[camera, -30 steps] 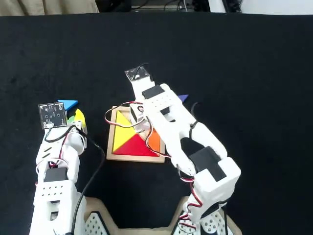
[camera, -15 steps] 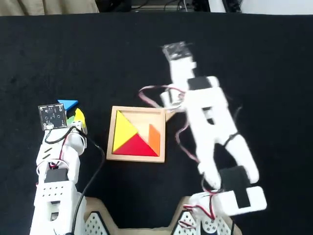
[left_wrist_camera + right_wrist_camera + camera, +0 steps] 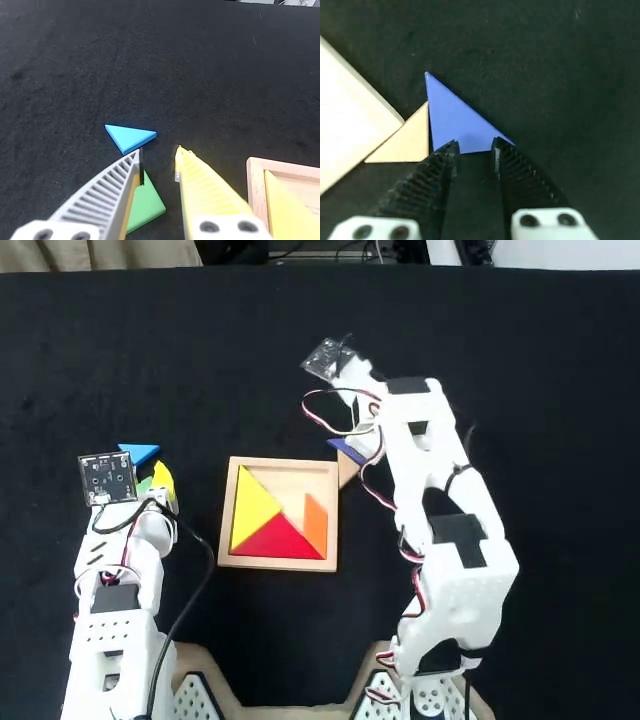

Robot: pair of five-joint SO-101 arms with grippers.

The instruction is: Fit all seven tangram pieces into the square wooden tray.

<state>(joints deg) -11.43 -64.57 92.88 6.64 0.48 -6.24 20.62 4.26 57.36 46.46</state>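
Jaws of right arm over dark-blue triangle [image 3: 455,120]

The left arm [image 3: 112,628] and right arm [image 3: 465,585] were white with black servos. The left gripper [image 3: 157,151] was grey and yellow, the right gripper [image 3: 474,145] black.

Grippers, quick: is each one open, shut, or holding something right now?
Left gripper: open, holding nothing, by the green triangle.
Right gripper: open, fingertips at the blue triangle edge, not clamped.
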